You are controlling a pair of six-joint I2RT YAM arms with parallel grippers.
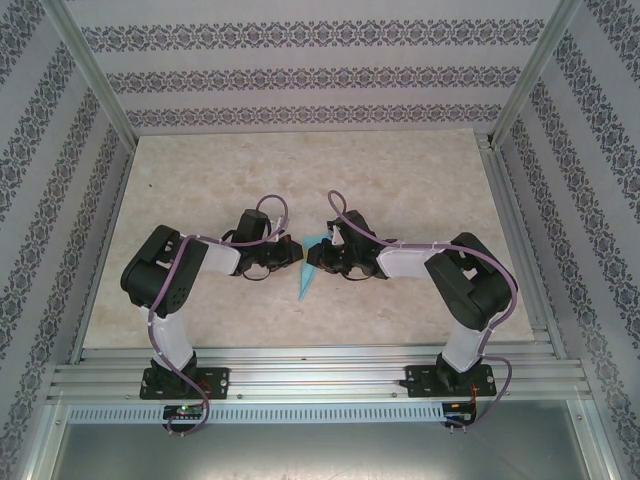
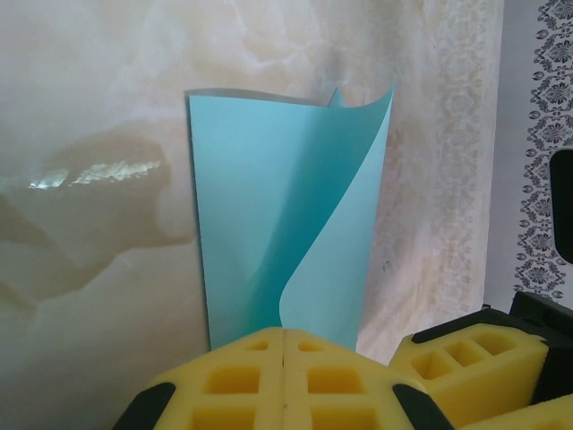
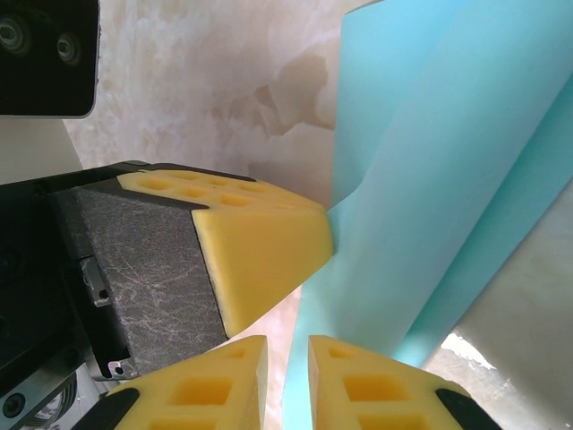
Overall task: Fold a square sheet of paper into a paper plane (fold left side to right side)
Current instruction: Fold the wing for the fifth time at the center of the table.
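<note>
Pinches the light-blue paper (image 2: pixel 269 224) in the left gripper (image 2: pixel 283 345), with yellow pads (image 2: pixel 237 381) pressed flat together and no gap left, probably to anchor the sheet while the other arm works on it. Sets the right gripper (image 3: pixel 286 354) close in from the opposite side, with jaws parted only narrowly. Lets a lower edge of the paper dip into that slit, yet shows no clear pinch there, so looks like readying a second hold rather than having one. Places the paper between the two grippers over the marble-patterned table (image 1: pixel 400 180), about midway between the left and right edges, nearer the near edge than the far one, well away from every corner. Cannot tell whether the lowest tip touches the surface. Seems raised this way to give both sets of jaws access to thin edges. Appears already narrower than a square: from above, tapers to a point aimed at the near edge. From the left wrist, stands as a tall panel with a straight left side and one layer curling loosely across the front in an S-shaped edge, not pressed flat. Reads as thin and floppy, and partway folded, not yet a slim dart.
</note>
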